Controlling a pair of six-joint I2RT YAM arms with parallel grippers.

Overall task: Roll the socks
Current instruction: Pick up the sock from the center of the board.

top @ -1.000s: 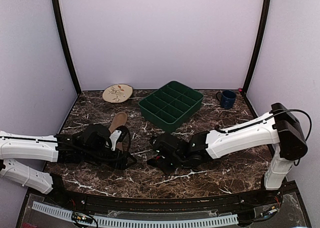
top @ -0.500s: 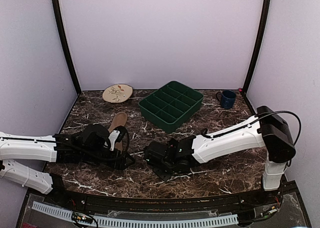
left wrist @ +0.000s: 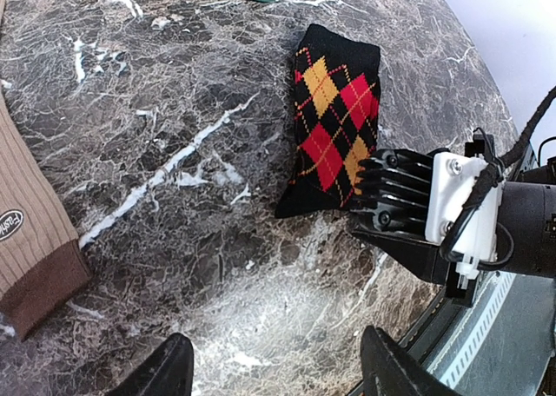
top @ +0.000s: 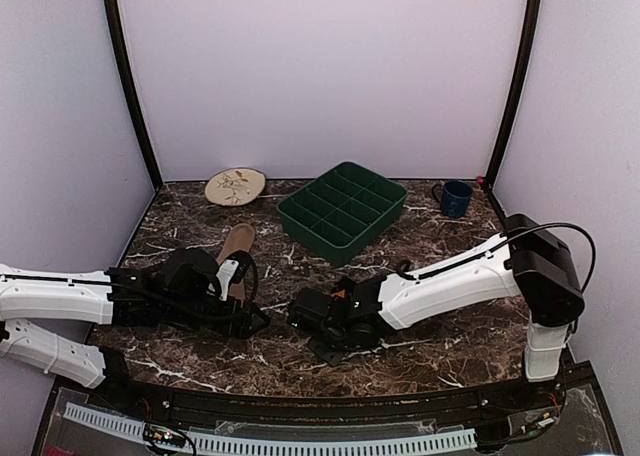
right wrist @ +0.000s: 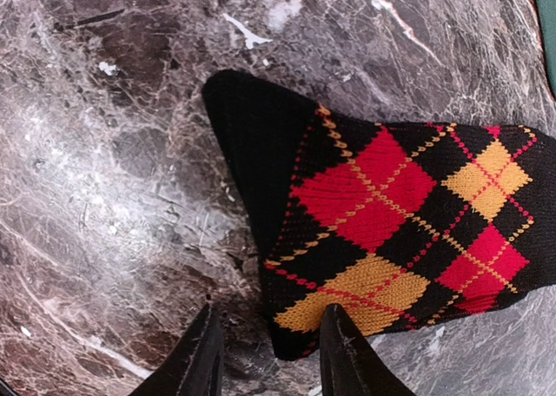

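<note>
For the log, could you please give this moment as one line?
right end effector: open, astride argyle sock corner | left end effector: open, empty

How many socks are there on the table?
2. The tan sock lies on the left. The argyle sock lies in the middle, its edge between the right gripper's fingers. No others show, though some could be hidden.

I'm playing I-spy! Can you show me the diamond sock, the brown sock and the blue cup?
argyle sock (right wrist: pixel 369 192): right wrist view, on a red diamond.
tan sock (left wrist: pixel 39 248): left wrist view, on its ribbed leg.
blue mug (top: pixel 457 198): top view, on its side wall.
</note>
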